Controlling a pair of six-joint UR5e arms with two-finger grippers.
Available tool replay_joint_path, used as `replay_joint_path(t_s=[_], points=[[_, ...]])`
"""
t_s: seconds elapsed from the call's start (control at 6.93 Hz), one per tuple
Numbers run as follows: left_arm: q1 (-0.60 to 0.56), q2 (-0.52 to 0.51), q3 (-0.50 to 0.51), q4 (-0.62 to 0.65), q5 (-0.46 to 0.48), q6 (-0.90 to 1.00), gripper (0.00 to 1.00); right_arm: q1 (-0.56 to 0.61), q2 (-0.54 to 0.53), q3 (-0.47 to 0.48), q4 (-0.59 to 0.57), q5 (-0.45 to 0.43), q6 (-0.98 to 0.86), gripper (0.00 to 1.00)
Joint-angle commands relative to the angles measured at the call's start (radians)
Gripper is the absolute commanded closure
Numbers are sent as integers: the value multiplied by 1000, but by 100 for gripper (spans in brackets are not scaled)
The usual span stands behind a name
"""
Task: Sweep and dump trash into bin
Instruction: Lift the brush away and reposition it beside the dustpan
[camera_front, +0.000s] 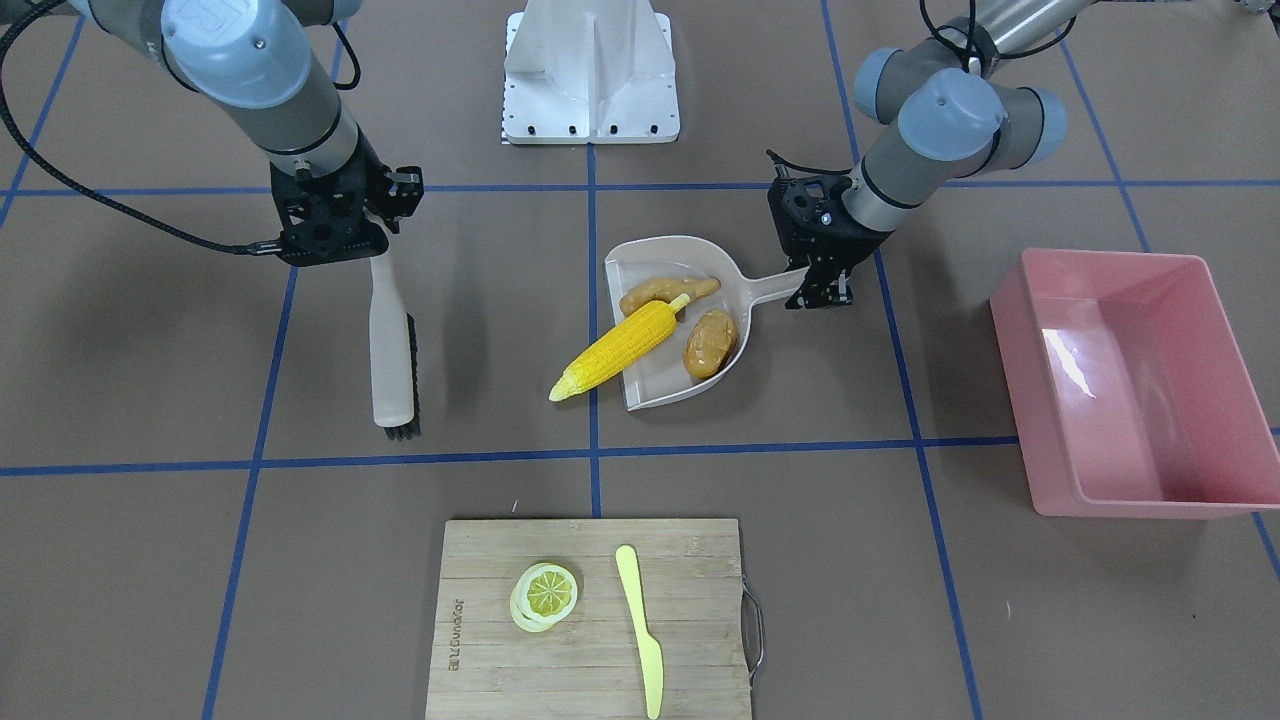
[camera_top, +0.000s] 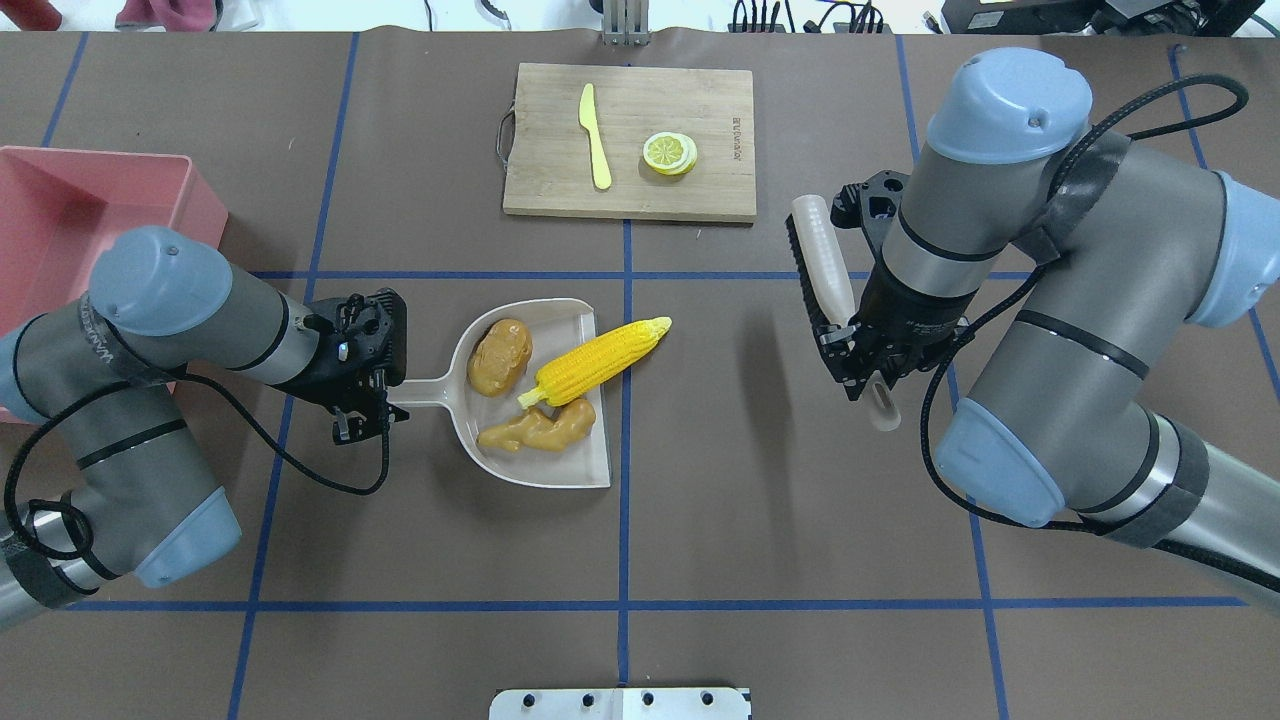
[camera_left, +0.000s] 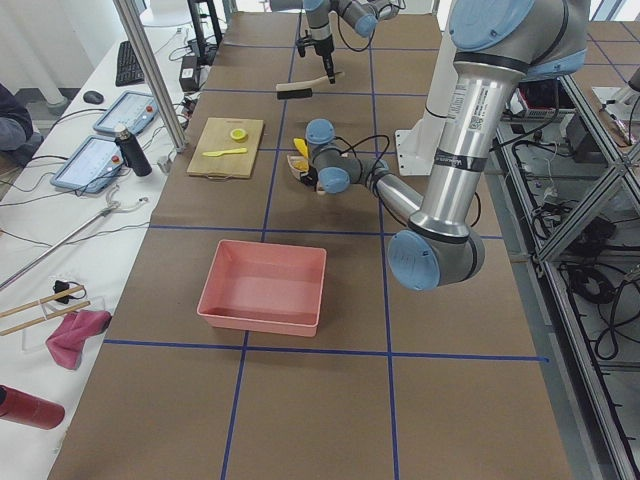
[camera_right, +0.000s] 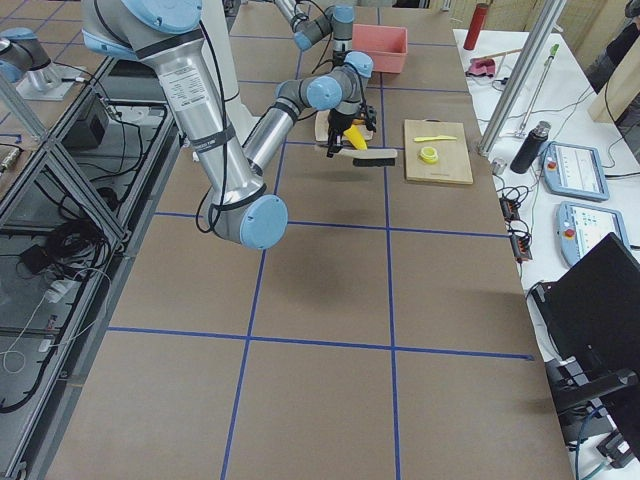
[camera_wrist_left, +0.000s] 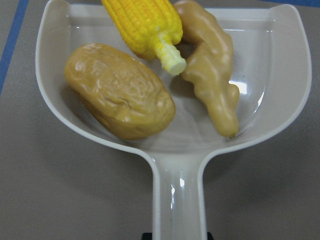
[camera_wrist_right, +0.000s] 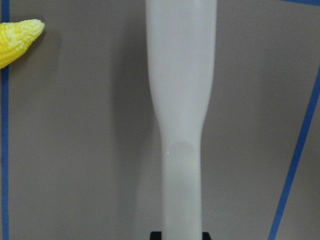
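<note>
A beige dustpan lies on the table mid-field, and the trash sits in it: a brown potato, a tan ginger root and a yellow corn cob whose tip pokes past the pan's open edge. My left gripper is shut on the dustpan handle. My right gripper is shut on the handle of a white brush, well off to the side of the pan, bristles well above the table. The pink bin stands beyond my left arm and holds nothing.
A wooden cutting board with a lemon slice and a yellow-green plastic knife lies at the far side of the table. The white robot base plate sits between the arms. Blue tape lines cross the brown mat.
</note>
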Motion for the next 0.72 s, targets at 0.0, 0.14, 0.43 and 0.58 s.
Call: replay_joint_path(t_s=[0.0,0.14,0.43,0.58], points=[[0,1,0,0,-1,0,78,-8,-2,-18,-1,10,-13,100],[-2,4,0,0,-4,0,79,-65,35,-60,-1,7,1,100],[-3,6,1,-2,-5,1,78,-165,72,-89,-1,11,28,100],[-5,7,1,-2,-5,1,78,-182,80,-100,-1,9,30,100]])
